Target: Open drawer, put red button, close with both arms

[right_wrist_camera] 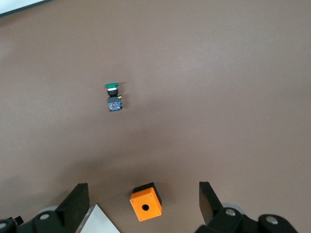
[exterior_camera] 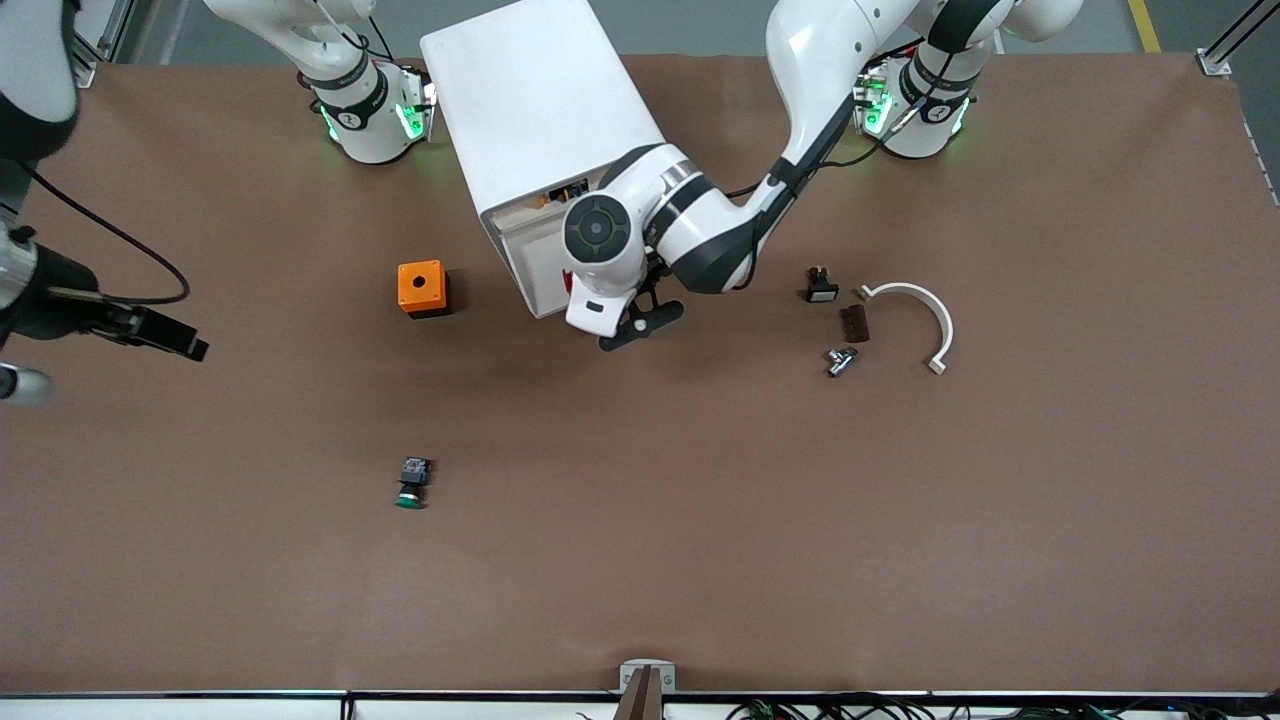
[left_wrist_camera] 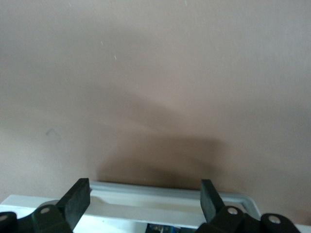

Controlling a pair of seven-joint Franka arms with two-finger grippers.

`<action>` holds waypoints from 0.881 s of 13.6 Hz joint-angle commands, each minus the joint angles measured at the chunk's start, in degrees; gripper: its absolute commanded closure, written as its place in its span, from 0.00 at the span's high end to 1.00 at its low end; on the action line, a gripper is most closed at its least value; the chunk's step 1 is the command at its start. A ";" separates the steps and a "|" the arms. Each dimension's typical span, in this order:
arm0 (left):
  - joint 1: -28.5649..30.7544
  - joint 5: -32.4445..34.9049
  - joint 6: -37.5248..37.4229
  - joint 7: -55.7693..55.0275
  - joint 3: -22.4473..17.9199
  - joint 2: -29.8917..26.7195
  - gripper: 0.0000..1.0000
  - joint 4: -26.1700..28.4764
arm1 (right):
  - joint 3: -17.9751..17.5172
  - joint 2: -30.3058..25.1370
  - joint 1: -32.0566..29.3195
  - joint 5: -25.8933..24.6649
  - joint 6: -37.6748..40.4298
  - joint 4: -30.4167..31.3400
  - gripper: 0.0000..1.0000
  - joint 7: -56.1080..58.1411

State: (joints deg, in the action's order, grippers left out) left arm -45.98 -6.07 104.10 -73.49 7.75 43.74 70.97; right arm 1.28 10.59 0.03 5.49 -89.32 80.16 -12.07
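The white cabinet (exterior_camera: 540, 110) stands mid-table at the robots' side. A drawer (exterior_camera: 528, 262) is pulled out a little toward the front camera. My left gripper (exterior_camera: 640, 322) is at the drawer's front edge. In the left wrist view my left gripper (left_wrist_camera: 146, 199) is open, with the drawer's white rim (left_wrist_camera: 160, 201) between its fingers. A red sliver (exterior_camera: 569, 284) shows by the drawer under the left hand; the rest of the red button is hidden. My right gripper (exterior_camera: 175, 338) is open and empty, high over the right arm's end of the table (right_wrist_camera: 143, 191).
An orange box with a round hole (exterior_camera: 422, 288) sits beside the cabinet, also in the right wrist view (right_wrist_camera: 146, 201). A green-capped switch (exterior_camera: 412, 482) lies nearer the front camera (right_wrist_camera: 114, 97). A black switch (exterior_camera: 821, 285), brown piece (exterior_camera: 853, 322), metal fitting (exterior_camera: 840, 360) and white curved clip (exterior_camera: 915, 315) lie toward the left arm's end.
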 commanded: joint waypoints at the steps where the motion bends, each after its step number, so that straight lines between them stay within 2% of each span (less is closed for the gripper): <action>1: -0.60 -2.62 0.67 -2.35 2.09 -0.85 1.00 1.27 | 3.82 -7.05 3.31 0.84 -2.78 7.89 1.00 3.62; 4: -0.69 -2.80 0.67 -5.25 5.78 -0.59 1.00 1.45 | 3.56 -10.49 3.66 -2.75 -5.86 11.95 1.00 5.39; 7: -0.61 -2.98 0.40 -7.80 7.98 -0.41 1.00 1.89 | 3.47 -11.55 3.23 -2.85 -5.87 12.56 1.00 5.66; 12: 2.54 -2.99 -0.21 -9.21 7.64 -1.81 1.00 1.36 | 3.12 -11.20 1.91 -4.95 -6.39 11.87 1.00 6.96</action>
State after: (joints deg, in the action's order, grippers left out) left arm -45.95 -8.98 104.14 -82.10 15.39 43.72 72.13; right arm 4.69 0.80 2.48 2.30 -94.91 90.74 -6.84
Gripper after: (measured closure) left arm 0.000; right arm 0.000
